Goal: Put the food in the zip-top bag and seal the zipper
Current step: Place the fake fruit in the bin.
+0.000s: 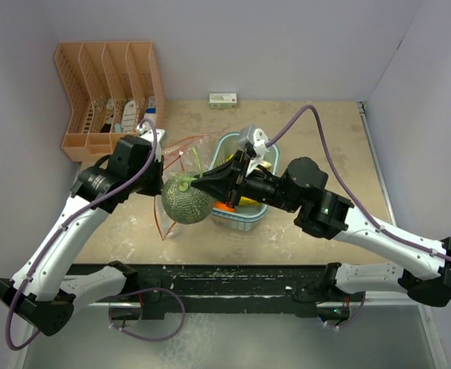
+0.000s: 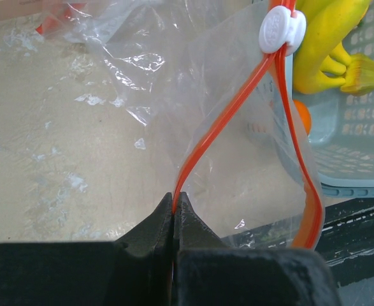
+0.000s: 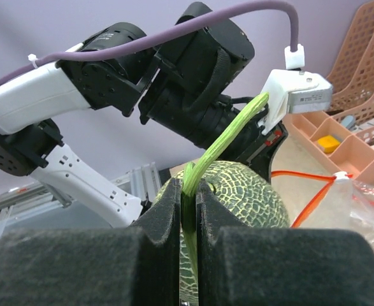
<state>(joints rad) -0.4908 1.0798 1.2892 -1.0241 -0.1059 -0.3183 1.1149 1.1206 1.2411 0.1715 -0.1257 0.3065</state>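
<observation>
A round green netted melon (image 1: 187, 198) hangs by its pale green stem (image 3: 228, 137) from my right gripper (image 3: 188, 185), which is shut on that stem. It hangs just in front of the clear zip-top bag (image 1: 183, 150). My left gripper (image 2: 174, 197) is shut on the bag's orange zipper rim (image 2: 202, 143) and holds the mouth open. The white slider (image 2: 281, 30) sits at the rim's far end. Yellow bananas (image 2: 320, 44) and a small orange fruit (image 2: 301, 118) lie in the light blue basket (image 2: 359, 140). No long green vegetable shows.
An orange slotted desk organizer (image 1: 110, 92) stands at the back left against the wall. A small white-and-green box (image 1: 223, 100) lies at the back edge. The basket (image 1: 244, 219) sits mid-table under my right arm. Grey walls close in on three sides.
</observation>
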